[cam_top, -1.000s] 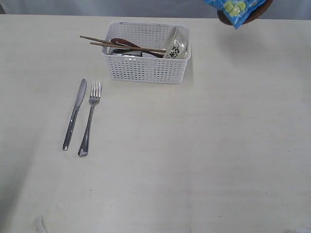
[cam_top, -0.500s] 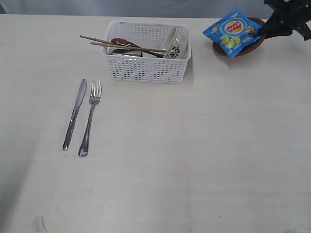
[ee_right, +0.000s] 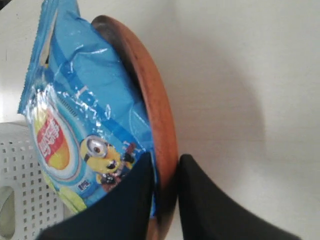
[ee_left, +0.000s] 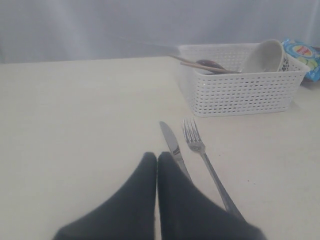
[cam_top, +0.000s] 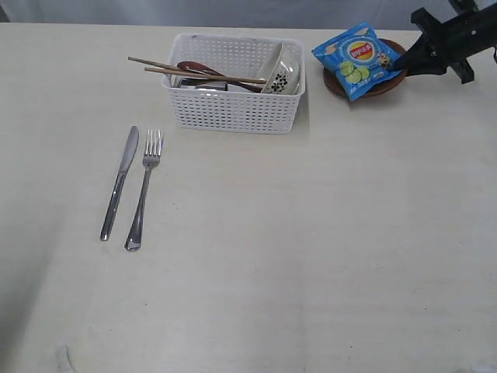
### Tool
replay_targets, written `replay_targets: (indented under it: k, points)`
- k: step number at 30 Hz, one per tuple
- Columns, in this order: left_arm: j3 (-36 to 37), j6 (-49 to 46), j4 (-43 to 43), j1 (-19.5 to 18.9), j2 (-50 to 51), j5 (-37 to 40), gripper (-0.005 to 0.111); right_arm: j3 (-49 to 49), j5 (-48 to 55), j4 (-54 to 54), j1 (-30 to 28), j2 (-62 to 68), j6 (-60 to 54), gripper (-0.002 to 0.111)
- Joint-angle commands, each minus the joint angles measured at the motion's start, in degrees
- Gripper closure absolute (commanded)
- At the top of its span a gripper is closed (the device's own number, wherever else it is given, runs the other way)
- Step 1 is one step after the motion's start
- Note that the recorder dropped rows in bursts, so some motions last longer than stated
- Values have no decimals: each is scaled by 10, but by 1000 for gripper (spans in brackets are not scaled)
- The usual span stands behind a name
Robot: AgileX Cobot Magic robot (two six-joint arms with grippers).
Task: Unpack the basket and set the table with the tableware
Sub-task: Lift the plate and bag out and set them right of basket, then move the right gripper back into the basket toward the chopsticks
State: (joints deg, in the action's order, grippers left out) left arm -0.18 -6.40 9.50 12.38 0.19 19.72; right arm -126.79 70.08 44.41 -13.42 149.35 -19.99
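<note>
We count one basket [cam_top: 233,109] on the counter [cam_top: 311,256]; beside it one plate [ee_right: 157,110], its rim and one snack bag [cam_top: 356,61] pinched by the right end effector [ee_right: 165,165]. Basket holds one bowl [cam_top: 281,74], two chopsticks [cam_top: 194,74], one spoon [cam_top: 190,67]; one knife [cam_top: 120,183], one fork [cam_top: 144,194] lie outside. Left end effector [ee_left: 157,159] closed, empty.

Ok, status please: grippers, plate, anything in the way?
Left gripper shut, empty. Right gripper clamped on brown plate rim. Blue snack bag lies on the plate, in the way.
</note>
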Motion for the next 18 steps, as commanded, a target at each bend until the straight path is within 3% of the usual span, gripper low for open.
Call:
replay_targets:
  k: [1,3,9,12,15,18]
  points:
    - [2,0,-1,3,-2,-1,107,-2,-1,-16,-4,0,-6,58]
    - [2,0,-1,3,-2,-1,107,-16,-1,-16,-8,-3,-7,52]
    - [2,0,-1,3,-2,-1,107,-24,-1,-10,-50,-72,-6,52]
    - [2,0,-1,3,-2,-1,107,-24,-1,47,-57,-116,-14,53]
    - [2,0,0,3,-2,-1,107,-24,-1,119,-35,-170,-55,57]
    - [2,0,0,3,-2,-1,107,-24,-1,139,22,-209,-107,57]
